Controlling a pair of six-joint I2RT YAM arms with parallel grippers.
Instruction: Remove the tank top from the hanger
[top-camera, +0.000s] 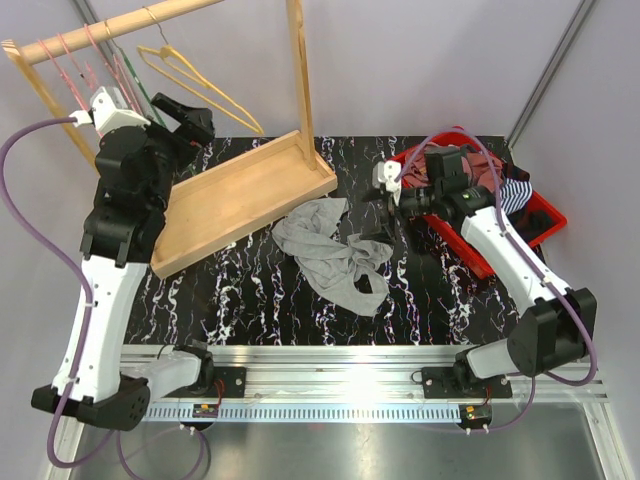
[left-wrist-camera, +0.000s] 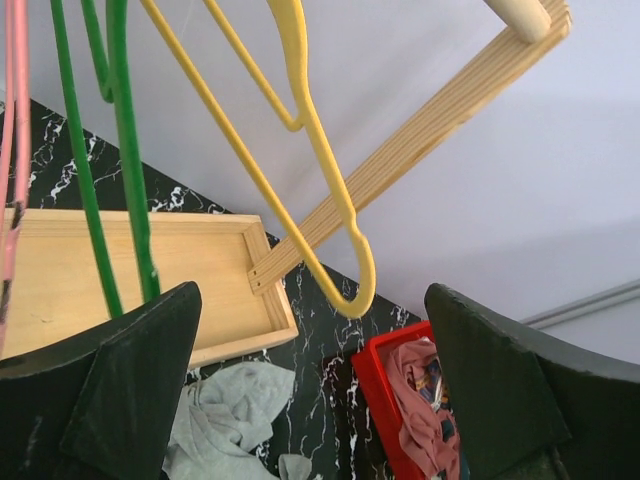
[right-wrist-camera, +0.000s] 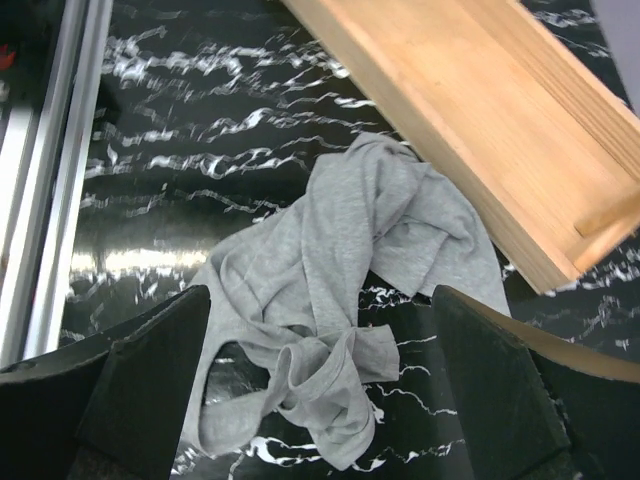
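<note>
Here: tank top (top-camera: 330, 255) crumpled on table (top-camera: 250, 300) — beside rack base (top-camera: 240, 195) edge.

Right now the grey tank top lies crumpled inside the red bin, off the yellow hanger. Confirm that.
Wrong place. The grey tank top lies crumpled on the black marbled table, not in the red bin, off the yellow hanger. The top external view shows it.
</note>
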